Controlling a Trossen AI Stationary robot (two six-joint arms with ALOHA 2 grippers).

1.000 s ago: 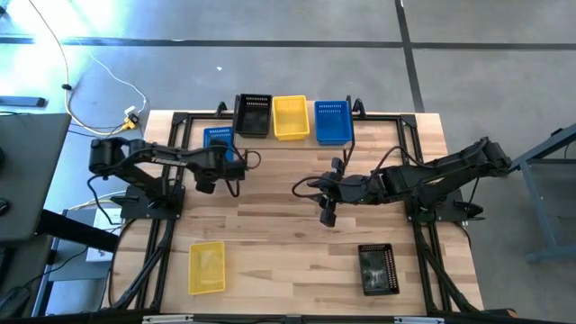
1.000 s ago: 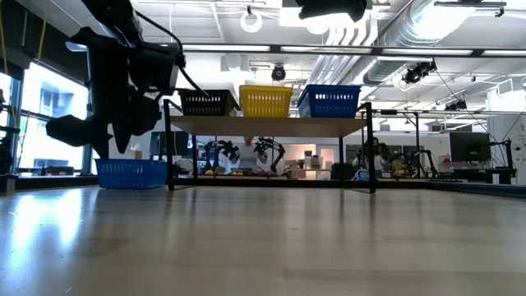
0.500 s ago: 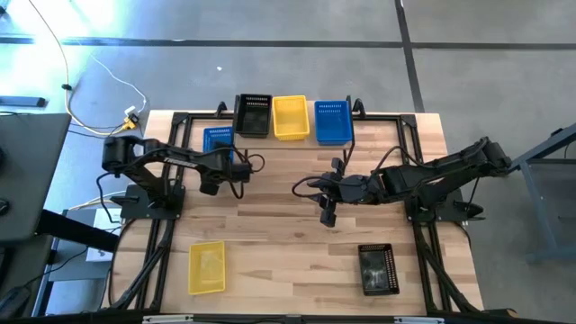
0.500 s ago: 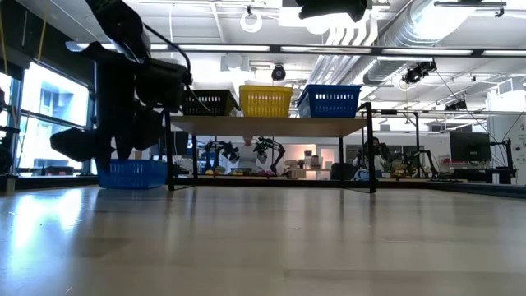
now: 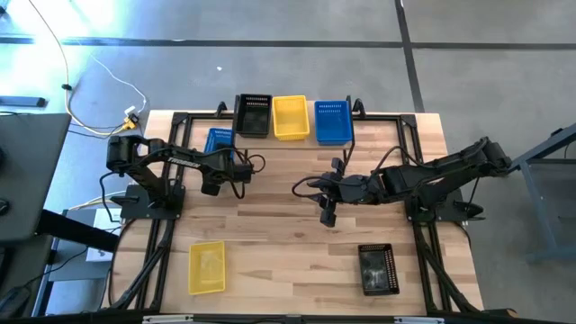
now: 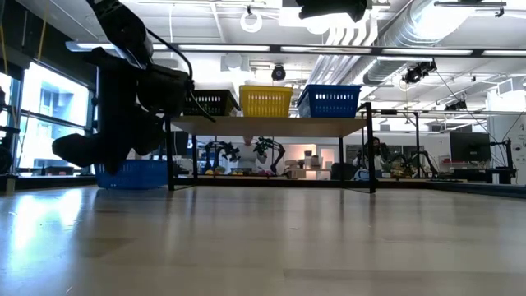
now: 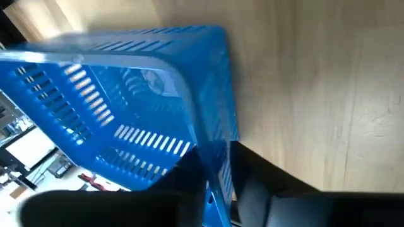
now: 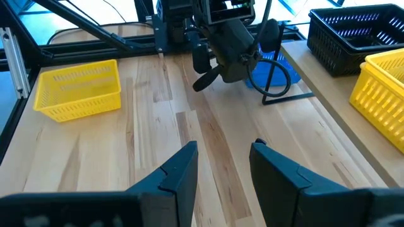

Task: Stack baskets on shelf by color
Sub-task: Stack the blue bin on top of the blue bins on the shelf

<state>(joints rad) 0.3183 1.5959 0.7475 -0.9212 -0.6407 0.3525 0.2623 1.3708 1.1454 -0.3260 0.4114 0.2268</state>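
Three baskets (image 5: 292, 117) on shelf (image 6: 271, 126), three on table

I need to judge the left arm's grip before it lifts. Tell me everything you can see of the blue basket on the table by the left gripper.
The blue basket is a shallow rectangular plastic tray with slotted mesh walls and a smooth rolled rim, seemingly empty. It sits on the wooden tabletop at the far left, near the shelf. The left gripper straddles one short wall, a dark finger on either side, seemingly clamped. The basket is not lifted yet.
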